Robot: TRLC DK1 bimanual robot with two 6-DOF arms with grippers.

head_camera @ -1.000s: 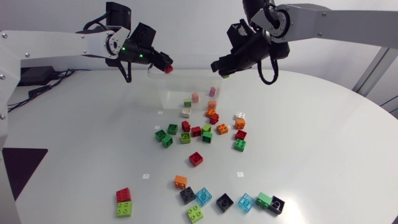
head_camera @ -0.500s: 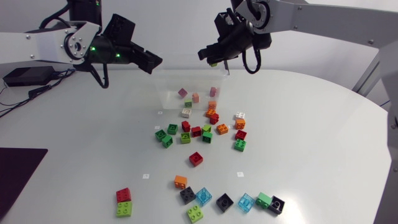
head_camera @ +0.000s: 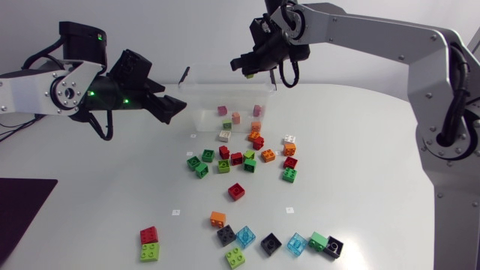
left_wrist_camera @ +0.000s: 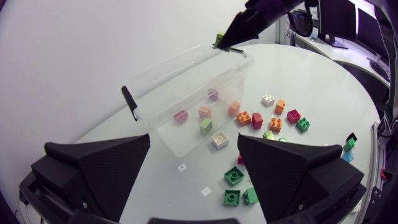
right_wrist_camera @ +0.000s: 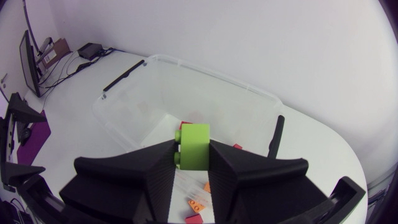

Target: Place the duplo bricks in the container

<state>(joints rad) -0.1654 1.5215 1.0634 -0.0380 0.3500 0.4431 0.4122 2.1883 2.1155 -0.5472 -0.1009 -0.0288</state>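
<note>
my right gripper (head_camera: 244, 66) clamps a green brick (right_wrist_camera: 194, 148) just above one corner of the clear container (right_wrist_camera: 211, 74), so letting go should drop it inside. my left gripper (head_camera: 171, 107) hangs open and empty beside the container

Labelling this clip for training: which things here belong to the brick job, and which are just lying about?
Job: clear container; lime-green brick in the right gripper; bricks inside the container; loose duplo bricks on the table; open left gripper.
Lying about: small white square markers on the table.
</note>
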